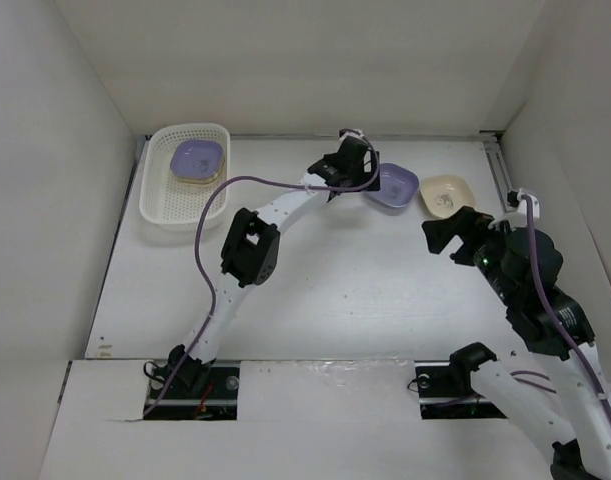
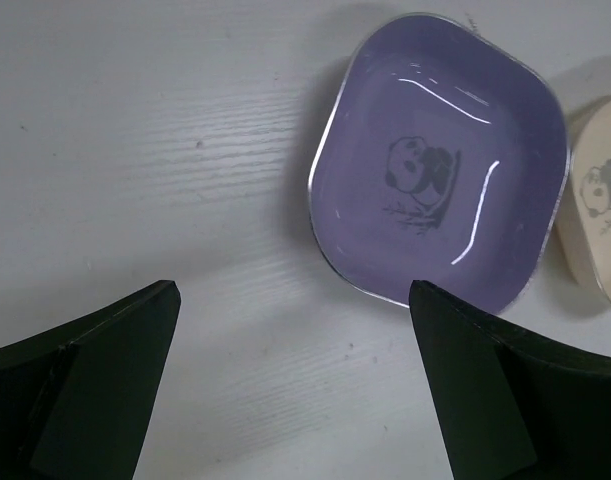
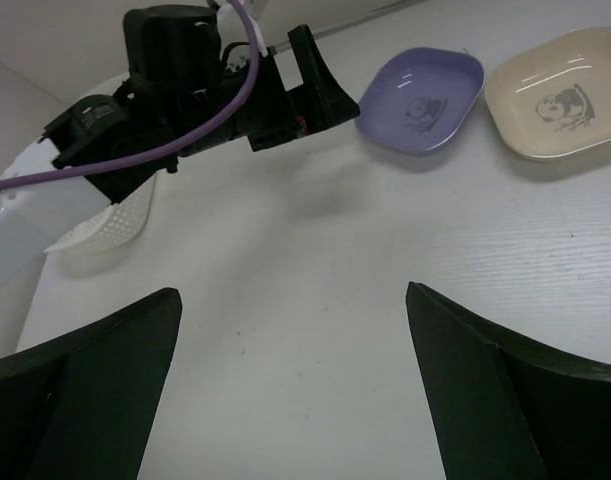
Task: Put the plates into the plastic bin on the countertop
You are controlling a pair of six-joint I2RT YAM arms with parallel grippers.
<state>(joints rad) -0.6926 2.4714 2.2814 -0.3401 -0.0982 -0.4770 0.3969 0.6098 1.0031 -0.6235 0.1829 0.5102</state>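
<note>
Gaping wide, the left hand (image 2: 293,292) and right hand (image 3: 292,292) hold nothing; the lavender plate (image 2: 440,160) bears a panda print.

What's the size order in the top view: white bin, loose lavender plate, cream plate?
1. white bin, clearly largest.
2. loose lavender plate and cream plate look alike, and the lavender one is partly hidden, so they are not ranked.
</note>
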